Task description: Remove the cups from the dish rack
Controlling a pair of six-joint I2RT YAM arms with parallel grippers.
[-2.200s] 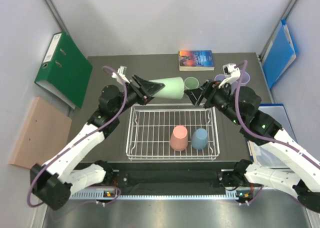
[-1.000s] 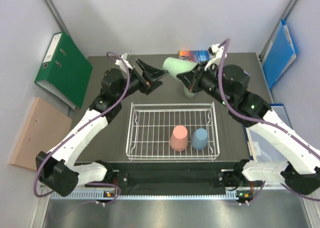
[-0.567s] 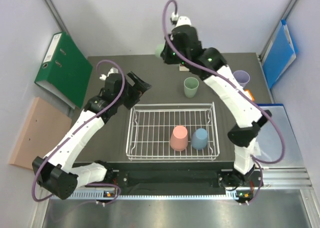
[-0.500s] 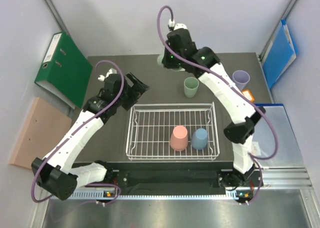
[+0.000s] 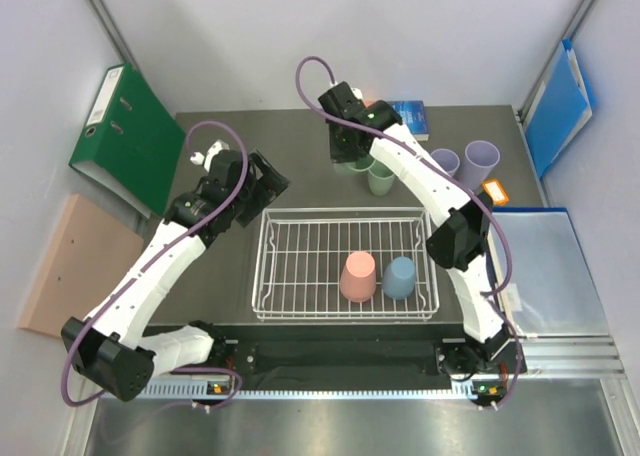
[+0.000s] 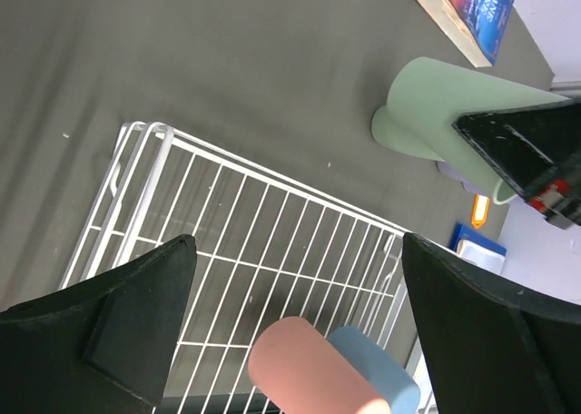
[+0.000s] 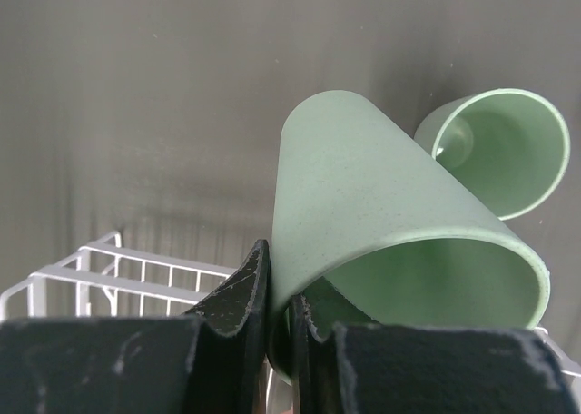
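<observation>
Robot arms work over a dark table [image 5: 215, 136], shown from above and from both wrists. The right gripper [image 7: 277, 280] has its fingers pressed together on the thin wall of a green cup [image 7: 363, 205], one finger inside the mouth and one outside. That cup hangs tilted, mouth towards the wrist, just behind the far edge of the rack [image 5: 345, 212]. Right beside it a second green cup [image 7: 501, 146] stands upright on the table. The wrist view overlaps the two, so whether they touch cannot be told. Two purple cups [image 5: 483, 158] stand further right, near a book [image 5: 405, 118]. A pink cup [image 5: 358, 276] and a blue cup [image 5: 400, 276] sit upside down in the rack, side by side. The left gripper [image 6: 298, 251] is spread wide and holds nothing, hovering near the rack's far left corner.

Several things could go wrong from here. The hold is only a pinch on a smooth rim, so the cup could swing or slip out while being lowered. If it is let go while this tilted, it would probably tip onto its side and roll across the table. Its side is so close to the standing green cup that any sideways drift could knock that one over. If it is set down too near the rack, it could catch the wire edge. The open left fingers could snag the wires if they drop towards the pink cup without lining up first.
</observation>
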